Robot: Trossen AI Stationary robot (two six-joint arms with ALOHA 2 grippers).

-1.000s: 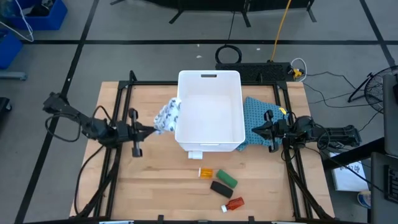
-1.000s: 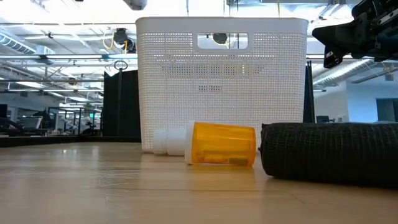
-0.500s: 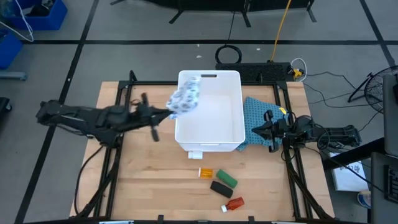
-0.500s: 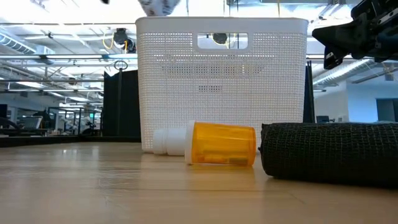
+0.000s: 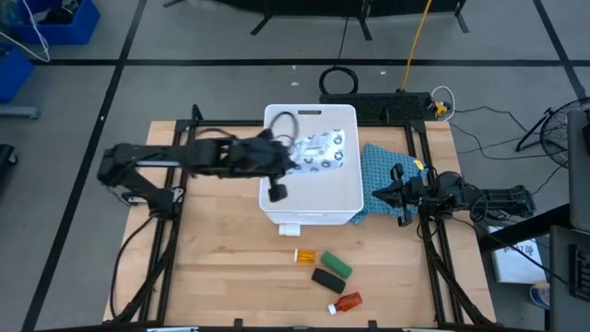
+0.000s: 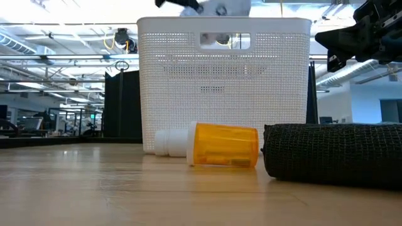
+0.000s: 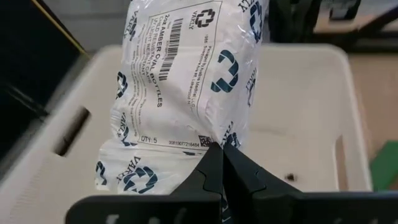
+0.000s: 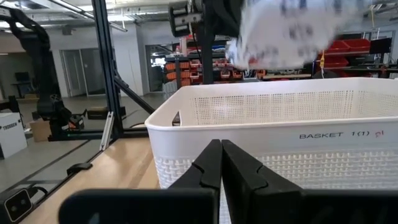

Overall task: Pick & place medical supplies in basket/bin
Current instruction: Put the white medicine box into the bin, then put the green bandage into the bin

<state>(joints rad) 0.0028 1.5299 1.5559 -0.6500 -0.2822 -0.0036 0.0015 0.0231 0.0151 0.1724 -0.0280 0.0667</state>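
Observation:
My left gripper (image 5: 291, 159) is shut on the flat white printed packet (image 5: 321, 151) over the open white basket (image 5: 277, 198), above its rim in the low view (image 6: 220, 6). The packet takes up the upper middle of the left wrist view (image 7: 186, 81). The orange-and-white vial (image 5: 304, 255), green block (image 5: 336, 266), black block (image 5: 327, 278) and red white-capped bottle (image 5: 348, 302) lie on the table in front of the basket. My right gripper (image 5: 383, 194) is shut and empty over the blue patterned cloth (image 5: 380, 171), right of the basket. My left gripper pinches the packet's near edge (image 7: 214, 140) between its two fingers, which come slanting down from the table's left. The packet reaches out beyond the fingertips, lifted clear above the basket's inside.
The basket's tall walls (image 6: 220, 94) stand between the arms. In the low view the vial (image 6: 217, 145) and the black block (image 6: 333, 154) lie close before the basket. Bare wood lies at the table's front left (image 5: 221, 277).
My left gripper has gone from left of the basket toward the table's right, over the basket's left rim, still shut on the packet. The packet now hangs over the basket's inside.

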